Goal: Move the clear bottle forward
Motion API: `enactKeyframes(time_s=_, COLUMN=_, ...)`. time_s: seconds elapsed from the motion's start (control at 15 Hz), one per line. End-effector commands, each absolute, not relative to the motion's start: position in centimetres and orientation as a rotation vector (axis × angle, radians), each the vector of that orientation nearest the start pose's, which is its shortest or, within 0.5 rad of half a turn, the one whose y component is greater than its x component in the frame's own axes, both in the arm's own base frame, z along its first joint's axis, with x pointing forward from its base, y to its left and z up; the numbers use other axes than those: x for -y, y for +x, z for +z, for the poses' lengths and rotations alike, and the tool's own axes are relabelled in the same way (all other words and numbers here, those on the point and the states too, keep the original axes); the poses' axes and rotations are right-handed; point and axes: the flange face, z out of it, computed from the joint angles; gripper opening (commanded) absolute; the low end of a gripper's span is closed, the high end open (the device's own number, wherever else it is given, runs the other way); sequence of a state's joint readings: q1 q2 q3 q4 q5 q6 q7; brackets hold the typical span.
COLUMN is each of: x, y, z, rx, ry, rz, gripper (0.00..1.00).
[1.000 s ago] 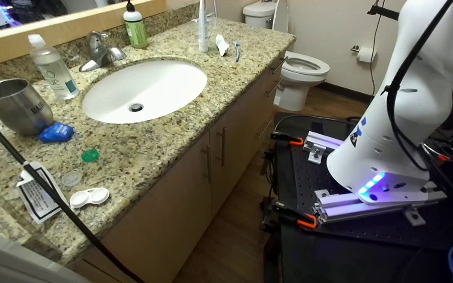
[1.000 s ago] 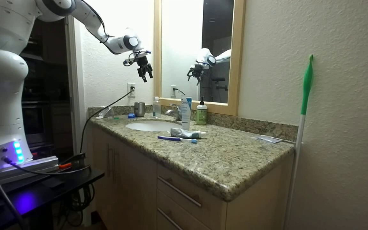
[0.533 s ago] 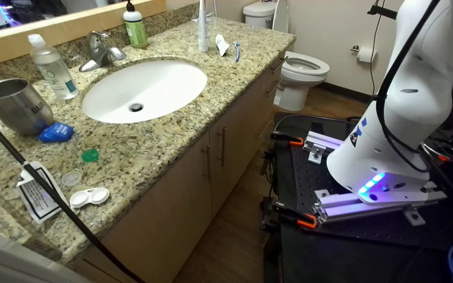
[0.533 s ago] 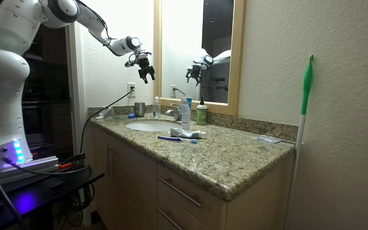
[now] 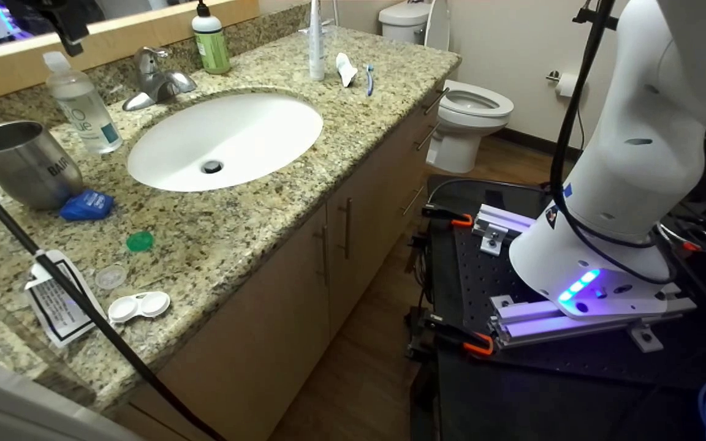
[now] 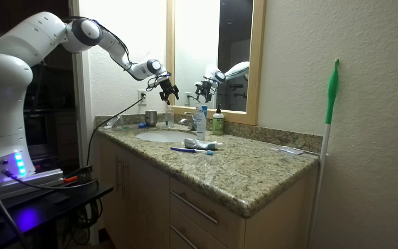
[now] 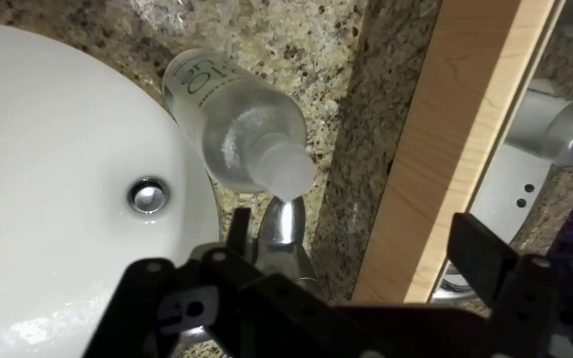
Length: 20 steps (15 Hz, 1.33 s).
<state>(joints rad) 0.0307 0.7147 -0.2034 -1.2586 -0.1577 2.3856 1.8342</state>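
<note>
Lower the wide-spread, empty Robotiq gripper (image 7: 350, 219) off-centre and risk striking the white cap (image 7: 286, 171), tipping the clear plastic bottle (image 7: 232, 114) into the sink (image 7: 67, 124); hard to judge clearance here.

The clear bottle (image 7: 237, 119) is smooth, glossy, transparent plastic; its cap (image 7: 286, 171) is matt plastic. The cup (image 5: 31, 165) is metal with a brushed, low-sheen finish. The tap (image 5: 157, 82) is polished metal, highly reflective. The sink (image 5: 255, 128) is smooth and glossy, ceramic in appearance. The surface (image 5: 206, 214) appears to be polished, speckled stone. The frame (image 7: 440, 164) is satin-finished wood with visible grain. The wall (image 6: 375, 121) is rough and matt. The fingers (image 7: 481, 258) are matt; their material cannot be determined.
</note>
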Motion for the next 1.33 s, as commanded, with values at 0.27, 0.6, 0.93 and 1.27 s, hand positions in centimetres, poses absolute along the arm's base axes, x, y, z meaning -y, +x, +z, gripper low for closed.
enactKeyframes(time_s=0.27, x=9.3, y=77.3, z=38.3, rx=-2.36, ry=-1.819, rz=-0.548, gripper=1.0)
enactKeyframes(time_s=0.6, x=9.4, y=77.0, z=37.1, rx=-2.42, ry=-1.821, rz=-0.547, gripper=1.0)
enactKeyframes(time_s=0.93, x=7.5, y=76.8, z=33.7, rx=-2.461, ry=-1.944, rz=-0.392, gripper=1.0)
enactKeyframes(time_s=1.27, x=7.2, y=76.8, z=34.1, rx=-2.463, ry=-1.924, rz=-0.449, gripper=1.0)
